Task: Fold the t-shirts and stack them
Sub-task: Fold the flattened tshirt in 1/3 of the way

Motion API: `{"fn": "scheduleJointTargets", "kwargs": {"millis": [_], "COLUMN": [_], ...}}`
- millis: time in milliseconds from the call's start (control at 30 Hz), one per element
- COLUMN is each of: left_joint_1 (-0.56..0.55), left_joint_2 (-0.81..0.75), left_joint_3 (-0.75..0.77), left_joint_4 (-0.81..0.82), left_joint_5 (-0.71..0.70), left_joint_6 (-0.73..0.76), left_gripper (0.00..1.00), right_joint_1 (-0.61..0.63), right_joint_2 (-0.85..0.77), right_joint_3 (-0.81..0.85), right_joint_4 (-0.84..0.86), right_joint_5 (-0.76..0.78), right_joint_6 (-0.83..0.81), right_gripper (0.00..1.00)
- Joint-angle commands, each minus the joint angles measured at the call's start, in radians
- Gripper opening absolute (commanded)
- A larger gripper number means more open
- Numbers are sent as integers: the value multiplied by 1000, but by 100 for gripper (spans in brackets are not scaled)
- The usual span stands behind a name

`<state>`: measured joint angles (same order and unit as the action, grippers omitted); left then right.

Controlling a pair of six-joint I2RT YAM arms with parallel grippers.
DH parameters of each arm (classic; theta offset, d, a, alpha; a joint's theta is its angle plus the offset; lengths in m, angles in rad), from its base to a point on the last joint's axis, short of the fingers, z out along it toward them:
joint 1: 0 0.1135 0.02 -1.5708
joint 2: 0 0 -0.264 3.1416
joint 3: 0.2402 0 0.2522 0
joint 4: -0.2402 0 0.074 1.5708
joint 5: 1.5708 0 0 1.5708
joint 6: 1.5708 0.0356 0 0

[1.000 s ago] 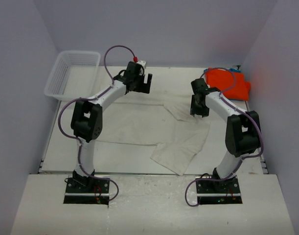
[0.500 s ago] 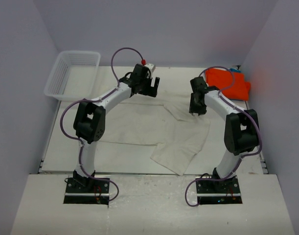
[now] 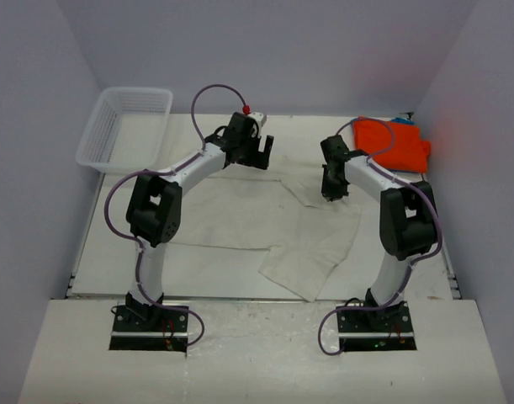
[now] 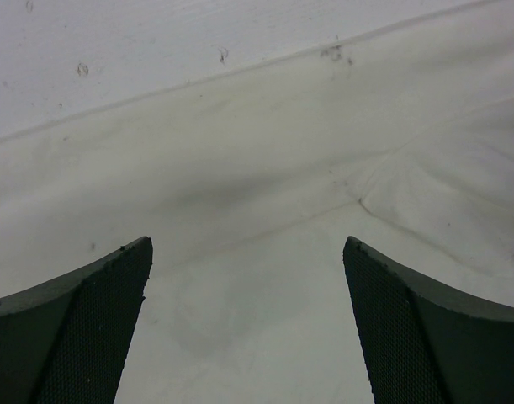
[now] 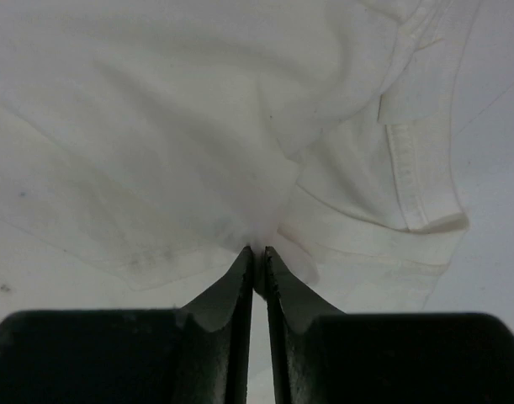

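Cream t-shirt [image 3: 231, 215] spread mid-table [image 3: 105, 261], right gripper [image 5: 258, 251] pinching a fold at its 2 o'clock, left gripper [image 4: 248, 246] spread wide over its 12 o'clock edge, orange t-shirt [image 3: 395, 143] at table's 1 o'clock corner

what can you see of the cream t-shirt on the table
The cream t-shirt is soft off-white cloth, plain, lying spread and wrinkled across the middle of the table, with one part trailing toward the near edge. A stitched hem shows close to the right end effector, which is shut on a pinched fold of it. The left end effector hangs open above it.
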<state>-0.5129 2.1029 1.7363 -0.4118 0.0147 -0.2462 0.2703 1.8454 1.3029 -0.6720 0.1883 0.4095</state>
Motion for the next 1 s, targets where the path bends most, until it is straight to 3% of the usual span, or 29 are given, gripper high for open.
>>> {"fn": "scheduleJointTargets", "kwargs": {"millis": [0,67,300,567,967], "left_joint_1": [-4,-4,-10,-26,-65], "left_joint_2": [-46,-52,-43,-46,-44], "left_joint_3": [-20,-29,-50,-84,-78], "left_joint_4": [8,8,10,19,33], "left_joint_5": [-5,-10,27,76,160], "left_joint_6": [15,18,28,27,42], "left_gripper": [95,95,95,94,93], "right_joint_1": [6,7,13,3,-35], "right_joint_2": [23,21,24,146,310], "right_joint_3": [13,25,176,421,660], "right_joint_4": [26,23,-43,-152,-224], "right_joint_5": [-13,-10,-6,2,-39], "right_joint_6": [20,25,17,22,34], "right_gripper": [8,0,0,0,0]}}
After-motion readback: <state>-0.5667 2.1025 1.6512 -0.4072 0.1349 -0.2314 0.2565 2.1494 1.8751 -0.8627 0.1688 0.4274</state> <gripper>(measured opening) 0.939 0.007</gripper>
